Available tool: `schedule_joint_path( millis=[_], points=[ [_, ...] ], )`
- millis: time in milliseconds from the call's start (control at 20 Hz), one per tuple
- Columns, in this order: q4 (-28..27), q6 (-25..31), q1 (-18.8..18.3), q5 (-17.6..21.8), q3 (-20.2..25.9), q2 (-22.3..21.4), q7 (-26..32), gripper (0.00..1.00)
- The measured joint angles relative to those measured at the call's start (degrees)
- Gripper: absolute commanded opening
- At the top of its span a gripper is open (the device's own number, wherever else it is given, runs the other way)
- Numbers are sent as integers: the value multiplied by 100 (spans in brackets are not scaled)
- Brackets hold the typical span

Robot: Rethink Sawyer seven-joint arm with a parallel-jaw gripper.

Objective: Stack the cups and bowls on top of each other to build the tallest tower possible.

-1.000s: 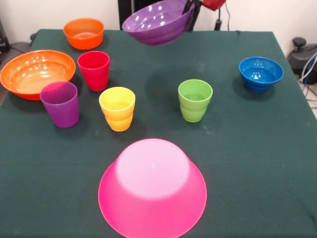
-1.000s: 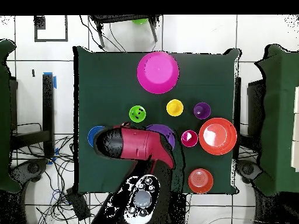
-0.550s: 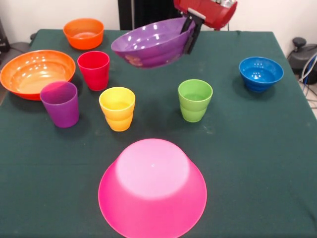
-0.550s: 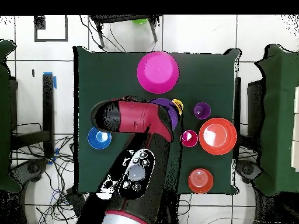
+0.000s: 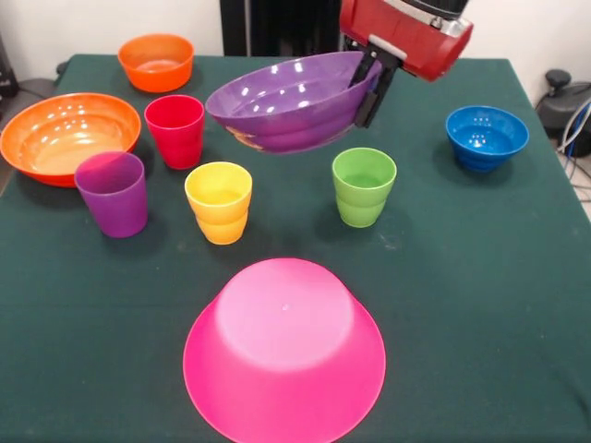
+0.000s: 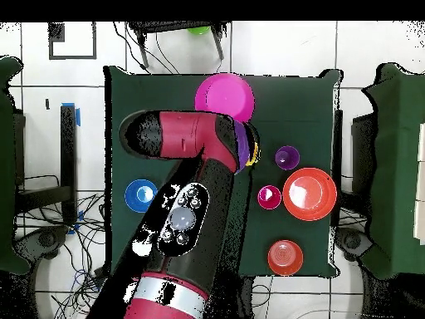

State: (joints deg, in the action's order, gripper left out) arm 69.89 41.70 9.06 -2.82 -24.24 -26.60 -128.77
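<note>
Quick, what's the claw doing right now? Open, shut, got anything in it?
Claw: shut on the rim of the purple bowl, holding it tilted in the air above the table, over the cups.

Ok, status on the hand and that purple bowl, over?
Hand shut on glossy purple plastic bowl, held aloft, tilted. Upturned pink plastic bowl bare. Yellow and green cups stand between.

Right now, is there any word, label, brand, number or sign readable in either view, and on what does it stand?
None can be read. The cups, the bowls, the green table and the red arm carry no print that shows. The arm's round buttons in the overhead view show no legible marks.
</note>
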Motion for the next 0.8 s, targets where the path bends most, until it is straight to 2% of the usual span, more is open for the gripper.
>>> schedule_joint_path(
  millis=[300, 400, 450, 800],
  points=[
    [-965, 440, -22, -50, -127, 451, 0, 0],
    [-1361, 549, -55, -77, -157, 664, 0, 0],
    [-1752, 618, -96, -111, -192, 896, 0, 0],
    [-2808, 644, -161, -265, -378, 1677, -1, 0]
  ],
)
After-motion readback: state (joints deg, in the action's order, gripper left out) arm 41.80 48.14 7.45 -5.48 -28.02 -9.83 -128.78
